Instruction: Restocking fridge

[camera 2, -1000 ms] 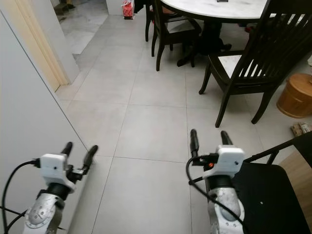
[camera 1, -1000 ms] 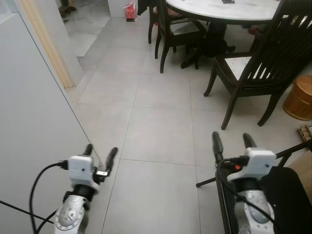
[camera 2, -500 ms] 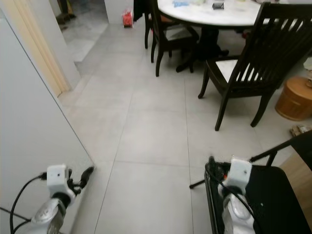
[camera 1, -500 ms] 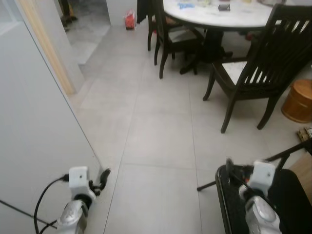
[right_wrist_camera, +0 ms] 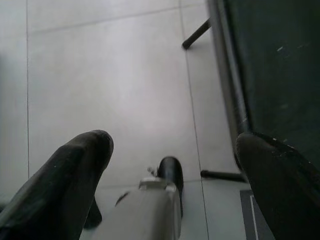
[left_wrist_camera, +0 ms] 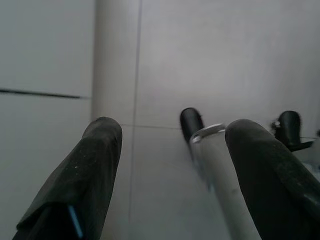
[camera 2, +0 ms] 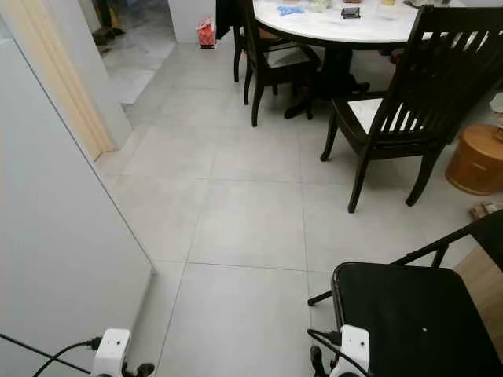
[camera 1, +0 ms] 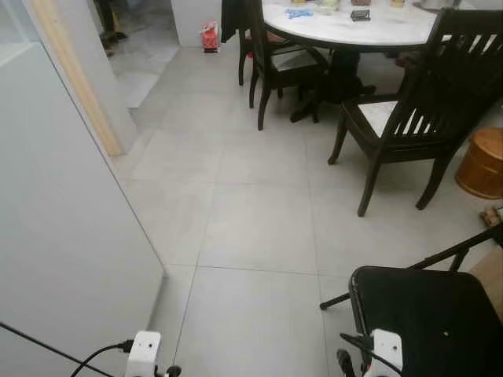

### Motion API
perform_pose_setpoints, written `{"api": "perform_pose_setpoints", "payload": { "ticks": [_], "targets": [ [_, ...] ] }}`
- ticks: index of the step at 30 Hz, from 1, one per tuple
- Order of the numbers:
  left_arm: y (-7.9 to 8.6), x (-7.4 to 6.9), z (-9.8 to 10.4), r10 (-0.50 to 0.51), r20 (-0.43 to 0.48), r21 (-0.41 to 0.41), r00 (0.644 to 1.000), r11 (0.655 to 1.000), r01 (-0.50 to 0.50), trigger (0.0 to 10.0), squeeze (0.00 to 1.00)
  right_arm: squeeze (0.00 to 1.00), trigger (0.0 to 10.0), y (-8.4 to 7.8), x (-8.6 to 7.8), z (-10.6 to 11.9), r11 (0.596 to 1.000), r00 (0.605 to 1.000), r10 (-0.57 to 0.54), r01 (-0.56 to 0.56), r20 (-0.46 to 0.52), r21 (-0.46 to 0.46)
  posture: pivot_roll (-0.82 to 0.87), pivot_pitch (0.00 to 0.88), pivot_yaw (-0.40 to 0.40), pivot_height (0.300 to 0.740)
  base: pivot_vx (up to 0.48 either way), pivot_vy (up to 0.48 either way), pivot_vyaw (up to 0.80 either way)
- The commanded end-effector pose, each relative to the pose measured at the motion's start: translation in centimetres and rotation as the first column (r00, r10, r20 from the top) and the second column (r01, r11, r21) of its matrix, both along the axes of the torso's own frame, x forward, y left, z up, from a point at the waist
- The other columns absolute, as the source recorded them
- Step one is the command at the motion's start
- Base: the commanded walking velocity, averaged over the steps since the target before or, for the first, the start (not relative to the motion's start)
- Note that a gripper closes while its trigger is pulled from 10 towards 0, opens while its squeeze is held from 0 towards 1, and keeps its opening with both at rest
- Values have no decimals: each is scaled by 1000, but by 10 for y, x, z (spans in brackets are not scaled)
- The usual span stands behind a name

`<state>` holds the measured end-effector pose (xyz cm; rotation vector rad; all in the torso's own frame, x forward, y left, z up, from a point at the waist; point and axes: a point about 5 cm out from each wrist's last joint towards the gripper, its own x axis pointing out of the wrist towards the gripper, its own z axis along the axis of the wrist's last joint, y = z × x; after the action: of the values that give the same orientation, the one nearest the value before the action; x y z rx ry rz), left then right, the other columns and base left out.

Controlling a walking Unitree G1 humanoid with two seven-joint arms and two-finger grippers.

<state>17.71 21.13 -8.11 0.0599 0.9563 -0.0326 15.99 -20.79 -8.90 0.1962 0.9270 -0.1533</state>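
Two pincers are hanging low over a floor (camera 1: 251,212) of large, pale grey, matte square tiles. The left gripper (left_wrist_camera: 170,165) is holding its two long black fingers (left_wrist_camera: 90,170) well apart, gripping nothing, beside a smooth pale grey panel (camera 1: 63,236) that is standing to its left with a thin dark gap (camera 1: 47,345) crossing it. The right gripper (right_wrist_camera: 175,170) is also holding its fingers (right_wrist_camera: 70,180) wide apart and empty, with a black folding chair (camera 1: 424,314) just to its right, the seat dull and slightly speckled on thin black metal legs. Ahead of both pincers, well apart from them, two dark wooden chairs (camera 1: 409,118) with slatted backs are standing at one round white table (camera 1: 354,23) bearing a few small items. One round wooden tub (camera 1: 481,161) is sitting farther to the right. No fridge or stock can be made out from here. Compared with a second ago, both arms are hanging far lower, so that little more than their white wrist blocks is showing in the head views, and the head views are taking in more of the table top.
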Motion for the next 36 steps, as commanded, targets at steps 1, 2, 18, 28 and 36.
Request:
{"api": "perform_pose_setpoints", "payload": {
  "ticks": [1, 2, 18, 28, 36],
  "targets": [
    [6, 0, 1, 101, 15, -4, 995, 995, -101, 10000, 0, 0, 10000, 5, -5, -3, 1000, 1000, 9, -8, -24, 13, -27, 36, 58, 740, 0, 0, 0],
    [9, -1, 1, 157, 21, -18, 987, 987, -157, 10000, 0, 0, 10000, 6, -6, -4, 1000, 999, 12, -11, -31, 17, -27, 36, 58, 740, 0, 0, 0],
    [37, -30, -5, 250, -50, 17, 967, 968, -249, 10000, 0, 0, 10000, 4, -8, -5, 996, 995, 84, -83, -54, 6, -26, 31, 21, 740, 0, 0, 629],
    [15, -32, -12, 214, -70, -4, 974, 977, -215, 10000, 0, 0, 10000, 2, -11, -5, 995, 993, 104, -104, -62, 5, -27, 10, 5, 740, 0, 0, 800],
    [-8, -27, -15, 182, -76, -21, 980, 983, -184, 10000, 0, 0, 10000, 3, -11, -6, 994, 992, 105, -105, -64, 12, -27, 26, 4, 740, 0, 0, 800]
  ]
}}
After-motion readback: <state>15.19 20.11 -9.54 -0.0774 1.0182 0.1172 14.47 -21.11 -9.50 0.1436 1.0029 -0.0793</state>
